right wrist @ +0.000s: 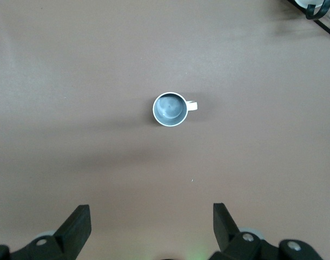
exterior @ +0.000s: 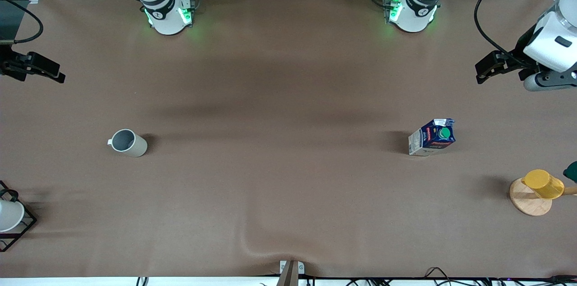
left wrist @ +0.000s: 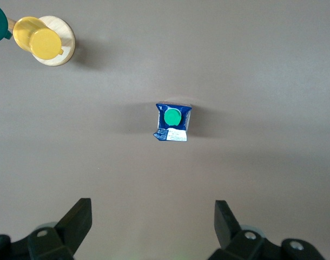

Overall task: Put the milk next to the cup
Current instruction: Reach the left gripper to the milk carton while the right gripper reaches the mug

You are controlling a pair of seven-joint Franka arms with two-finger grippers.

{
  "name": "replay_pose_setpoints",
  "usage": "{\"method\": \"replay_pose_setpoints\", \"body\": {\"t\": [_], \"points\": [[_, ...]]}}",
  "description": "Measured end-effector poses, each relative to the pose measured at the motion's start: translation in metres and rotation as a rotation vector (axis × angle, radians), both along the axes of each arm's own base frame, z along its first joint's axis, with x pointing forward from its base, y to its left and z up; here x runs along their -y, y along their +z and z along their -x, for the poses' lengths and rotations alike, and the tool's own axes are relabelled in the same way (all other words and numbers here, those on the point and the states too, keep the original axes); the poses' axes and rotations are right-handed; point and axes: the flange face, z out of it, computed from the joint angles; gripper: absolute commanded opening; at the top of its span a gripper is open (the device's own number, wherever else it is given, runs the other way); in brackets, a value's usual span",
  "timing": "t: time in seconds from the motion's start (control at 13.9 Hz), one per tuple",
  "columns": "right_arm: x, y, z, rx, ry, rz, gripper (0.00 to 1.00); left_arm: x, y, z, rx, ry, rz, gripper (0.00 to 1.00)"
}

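Milk (exterior: 432, 137): stands on the table toward the left arm's end, well apart from the cup.
Cup (exterior: 128, 143): stands upright toward the right arm's end.
Left gripper (left wrist: 153, 230): up in the air, fingers wide, holding nothing.
Right gripper (right wrist: 152, 230): up in the air, fingers wide, holding nothing.

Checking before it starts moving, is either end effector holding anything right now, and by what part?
Nothing is held. The left end effector hangs open over bare table near the milk; the right end effector hangs open near the cup.
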Motion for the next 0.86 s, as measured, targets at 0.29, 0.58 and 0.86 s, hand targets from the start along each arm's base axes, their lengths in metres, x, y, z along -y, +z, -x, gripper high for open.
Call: {"method": "replay_pose_setpoints", "body": {"t": [0.29, 0.58, 0.86], "points": [[0.000, 0.000, 0.000, 0.000, 0.000, 0.000, 1.00, 0.001, -0.001, 0.000, -0.005, 0.002, 0.017, 1.00], [0.000, 0.000, 0.000, 0.000, 0.000, 0.000, 1.00, 0.000, -0.017, -0.009, -0.029, 0.004, 0.018, 1.00], [0.000, -0.004, -0.002, -0.009, 0.001, 0.000, 1.00, -0.002, -0.080, -0.046, -0.053, 0.005, 0.027, 1.00]]}}
